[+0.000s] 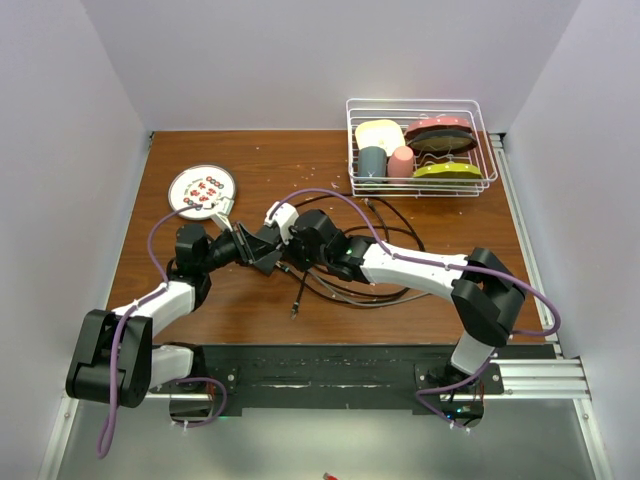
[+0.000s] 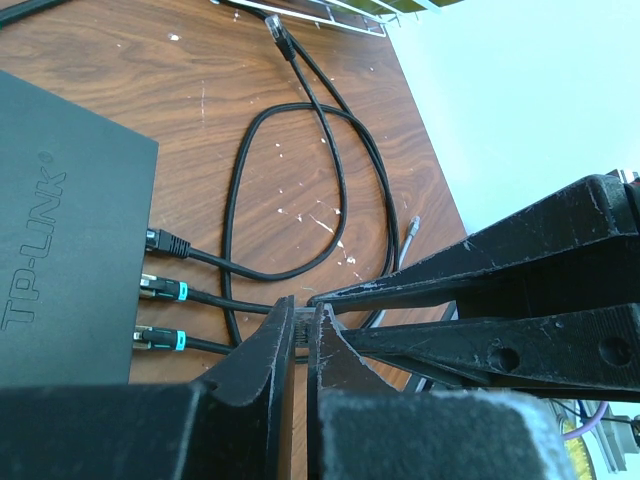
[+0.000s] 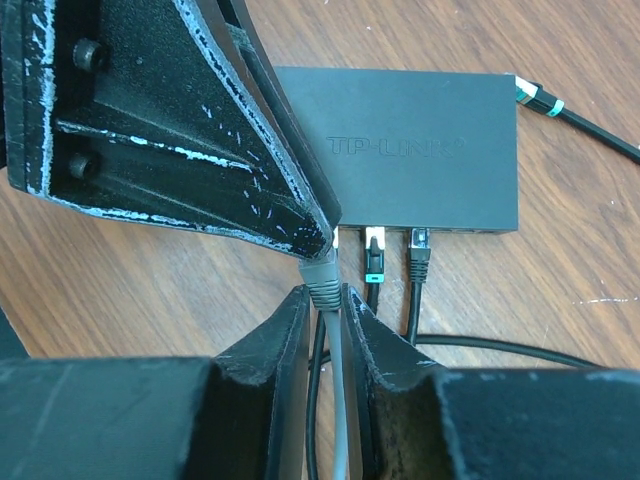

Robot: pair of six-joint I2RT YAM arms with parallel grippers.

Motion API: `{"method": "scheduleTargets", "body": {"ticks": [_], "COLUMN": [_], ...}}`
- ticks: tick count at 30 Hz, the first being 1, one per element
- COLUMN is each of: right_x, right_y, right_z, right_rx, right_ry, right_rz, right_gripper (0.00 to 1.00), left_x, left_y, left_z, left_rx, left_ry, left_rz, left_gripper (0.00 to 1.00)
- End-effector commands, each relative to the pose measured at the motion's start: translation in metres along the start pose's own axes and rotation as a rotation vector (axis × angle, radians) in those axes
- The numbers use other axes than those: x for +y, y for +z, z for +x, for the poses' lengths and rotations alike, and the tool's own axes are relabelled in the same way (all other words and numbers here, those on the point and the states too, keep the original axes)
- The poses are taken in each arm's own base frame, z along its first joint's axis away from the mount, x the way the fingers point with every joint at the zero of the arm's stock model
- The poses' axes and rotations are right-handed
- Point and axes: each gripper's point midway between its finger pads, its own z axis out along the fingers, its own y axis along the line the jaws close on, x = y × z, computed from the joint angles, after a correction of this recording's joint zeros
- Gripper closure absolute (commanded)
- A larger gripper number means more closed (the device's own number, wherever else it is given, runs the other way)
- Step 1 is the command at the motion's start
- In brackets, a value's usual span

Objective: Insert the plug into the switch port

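**A:** Top view: the left arm [image 1: 165, 300] and right arm [image 1: 415, 268] meet left of centre on the counter [image 1: 250, 320].

**B:** Left wrist: the left gripper [image 2: 300, 325] is clenched on the grey plug's head. The flat black TP-Link switch [image 2: 60, 230] lies to its left.

**A:** Right wrist: the right gripper [image 3: 325, 297] is slightly open around the rear of the grey plug [image 3: 325, 275]. The plug's long axis aims straight at the switch's port edge, just left of two seated plugs [image 3: 375, 255].
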Motion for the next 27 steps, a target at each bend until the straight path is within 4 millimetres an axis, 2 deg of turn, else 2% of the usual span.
{"method": "scheduleTargets", "body": {"ticks": [1, 8, 13, 16, 18, 21, 27], "right_x": [0.0086, 0.0157, 0.0152, 0.0154, 0.0146, 0.0125, 0.0131], "right_y": [-0.0019, -0.0002, 0.001, 0.0026, 0.0033, 0.0056, 0.007], "right_z": [-0.0368, -0.0336, -0.033, -0.0317, -0.0331, -0.0308, -0.03], "right_rx": [-0.102, -0.087, -0.084, -0.082, -0.085, -0.082, -0.085], "right_ry": [0.0, -0.006, -0.006, -0.003, -0.003, 0.002, 0.002], "right_rz": [-0.031, -0.066, -0.063, -0.063, -0.058, -0.045, -0.048], "right_gripper": [0.79, 0.72, 0.73, 0.76, 0.87, 0.95, 0.93], "left_x": [-0.0215, -0.0197, -0.0199, -0.0215, -0.0222, -0.0237, -0.0251], "left_y": [0.0011, 0.0014, 0.0014, 0.0012, 0.0007, -0.0001, -0.0004], "left_z": [-0.0173, -0.0168, -0.0167, -0.0165, -0.0166, -0.0169, -0.0168], "left_rx": [-0.027, -0.026, -0.024, -0.021, -0.022, -0.023, -0.019], "left_ry": [0.075, 0.076, 0.075, 0.074, 0.076, 0.078, 0.081], "left_rz": [0.071, 0.064, 0.064, 0.072, 0.073, 0.076, 0.08], "left_gripper": [1.0, 1.0, 1.0, 1.0, 1.0, 1.0, 1.0]}}
